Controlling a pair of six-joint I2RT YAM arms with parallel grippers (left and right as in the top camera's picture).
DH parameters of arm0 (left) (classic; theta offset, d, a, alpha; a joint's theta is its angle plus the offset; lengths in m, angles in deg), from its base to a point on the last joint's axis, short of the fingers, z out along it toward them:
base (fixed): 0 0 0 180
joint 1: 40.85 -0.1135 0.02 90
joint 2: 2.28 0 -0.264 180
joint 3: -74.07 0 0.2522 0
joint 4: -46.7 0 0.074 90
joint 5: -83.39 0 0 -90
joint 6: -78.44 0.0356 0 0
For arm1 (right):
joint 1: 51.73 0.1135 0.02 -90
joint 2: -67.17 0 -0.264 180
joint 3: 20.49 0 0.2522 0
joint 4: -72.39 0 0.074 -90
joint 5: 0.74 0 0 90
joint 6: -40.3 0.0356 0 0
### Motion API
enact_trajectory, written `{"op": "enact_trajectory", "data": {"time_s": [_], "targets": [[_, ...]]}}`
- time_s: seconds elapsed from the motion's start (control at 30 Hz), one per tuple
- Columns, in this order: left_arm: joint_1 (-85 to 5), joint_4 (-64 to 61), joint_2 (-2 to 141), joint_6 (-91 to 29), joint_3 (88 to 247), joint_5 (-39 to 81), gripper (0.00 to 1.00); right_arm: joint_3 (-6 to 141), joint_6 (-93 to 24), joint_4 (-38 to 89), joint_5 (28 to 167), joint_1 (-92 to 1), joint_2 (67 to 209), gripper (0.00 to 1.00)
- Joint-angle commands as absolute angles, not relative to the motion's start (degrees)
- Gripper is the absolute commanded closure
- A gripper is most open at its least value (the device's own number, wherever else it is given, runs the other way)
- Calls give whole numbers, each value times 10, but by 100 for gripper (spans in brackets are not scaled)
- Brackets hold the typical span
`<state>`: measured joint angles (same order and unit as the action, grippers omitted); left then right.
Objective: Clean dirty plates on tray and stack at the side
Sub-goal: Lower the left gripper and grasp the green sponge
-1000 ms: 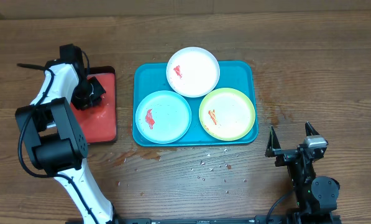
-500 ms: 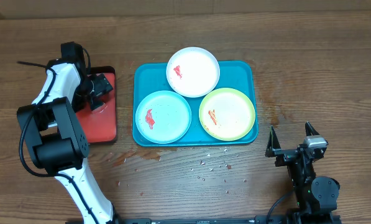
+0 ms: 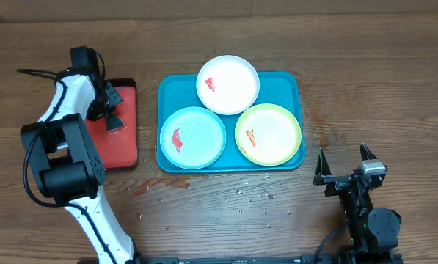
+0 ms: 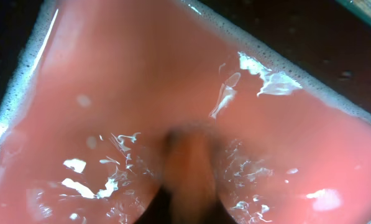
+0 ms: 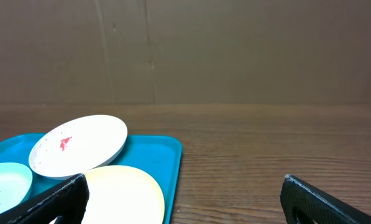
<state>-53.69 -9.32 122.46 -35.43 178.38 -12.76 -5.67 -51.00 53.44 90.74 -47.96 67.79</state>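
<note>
Three dirty plates lie on the teal tray (image 3: 293,85): a white one (image 3: 228,84) at the back, a light blue one (image 3: 193,137) front left, a yellow-green rimmed one (image 3: 268,133) front right. Each has a red smear. My left gripper (image 3: 111,116) is down over the small red tray (image 3: 123,147), away from the plates. In the left wrist view a blurred tan piece (image 4: 188,171) sits between its dark fingers, right at the wet red surface (image 4: 141,74). My right gripper (image 3: 344,174) is open and empty, right of the teal tray's front corner.
The right wrist view shows the white plate (image 5: 79,146), the yellow-green plate (image 5: 126,193) and the teal tray's rim (image 5: 163,149), with bare wood to the right. Small crumbs (image 3: 248,194) lie on the table in front of the teal tray.
My left gripper has shifted and turned over the red tray, ending nearer its back left part. The plates and the right arm have not moved.
</note>
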Motion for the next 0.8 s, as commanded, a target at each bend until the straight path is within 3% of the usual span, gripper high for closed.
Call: {"op": "enact_trajectory", "data": {"time_s": [0.0, 0.03, 0.07, 0.1, 0.4, 0.5, 0.57, 0.73, 0.77], "targets": [[-538, -110, 1247, -356, 1780, -145, 79, -63, -510, 538, 904, -480, 673, 0], [-538, -116, 1247, -356, 1780, -145, 51, -63, -510, 538, 904, -480, 673, 0], [-538, -122, 1247, -356, 1780, -144, 14, -63, -510, 538, 904, -480, 673, 0], [-538, -131, 1247, -356, 1780, -140, 0, -63, -510, 538, 904, -480, 673, 0], [-538, -221, 1247, -356, 1780, -42, 0, -63, -510, 538, 904, -480, 673, 0], [-538, -240, 1247, -356, 1780, -18, 10, -63, -510, 538, 904, -480, 673, 0], [-538, -249, 1247, -356, 1780, -7, 25, -63, -510, 538, 904, -480, 673, 0], [-538, -255, 1247, -356, 1780, -10, 82, -63, -510, 538, 904, -480, 673, 0], [-538, -255, 1247, -356, 1780, -10, 89, -63, -510, 538, 904, -480, 673, 0]]}}
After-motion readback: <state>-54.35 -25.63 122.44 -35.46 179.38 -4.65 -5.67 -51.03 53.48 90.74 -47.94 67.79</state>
